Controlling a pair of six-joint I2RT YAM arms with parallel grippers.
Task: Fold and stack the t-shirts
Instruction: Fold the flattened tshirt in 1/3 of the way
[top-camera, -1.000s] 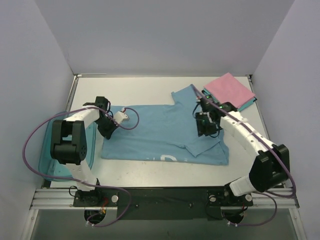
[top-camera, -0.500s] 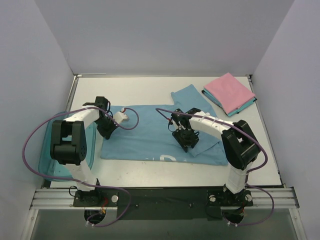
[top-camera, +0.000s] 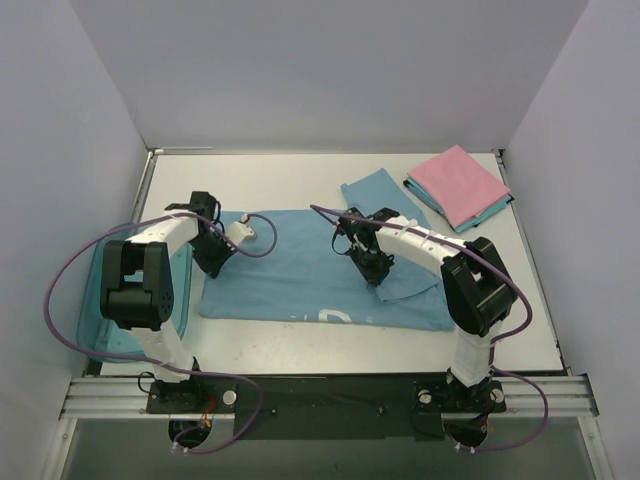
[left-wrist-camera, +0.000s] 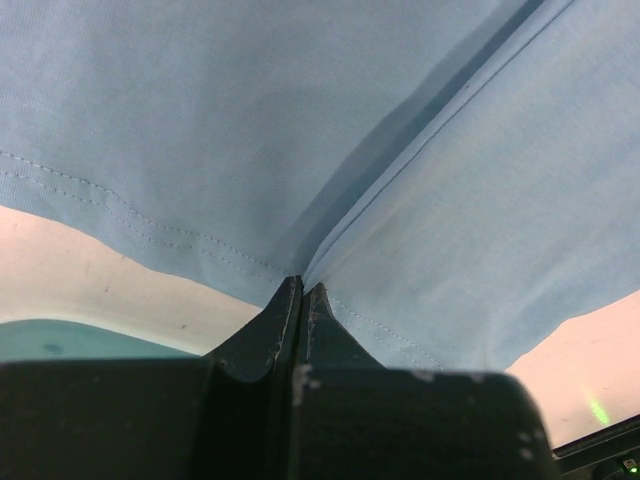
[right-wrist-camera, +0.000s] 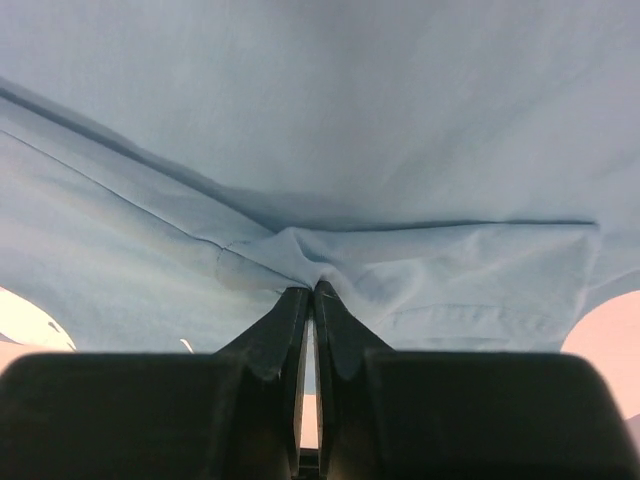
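Table (top-camera: 300, 170): white, bearing all the cloth.
Light blue t-shirt (top-camera: 290, 270): spread across the table's middle, its right part doubled over, 1 sleeve pointing far, pale print at the near hem.
Bin (top-camera: 90, 300): translucent teal, at the table's left edge, beside the left arm.
Pink t-shirt (top-camera: 458, 183): folded, far right corner, lying on the folded teal t-shirt (top-camera: 490, 213).
Left gripper (top-camera: 213, 262): fingers pressed together, pinching the light blue t-shirt's left edge.
Right gripper (top-camera: 368, 272): fingers closed, pinching a ridge of the doubled right part.
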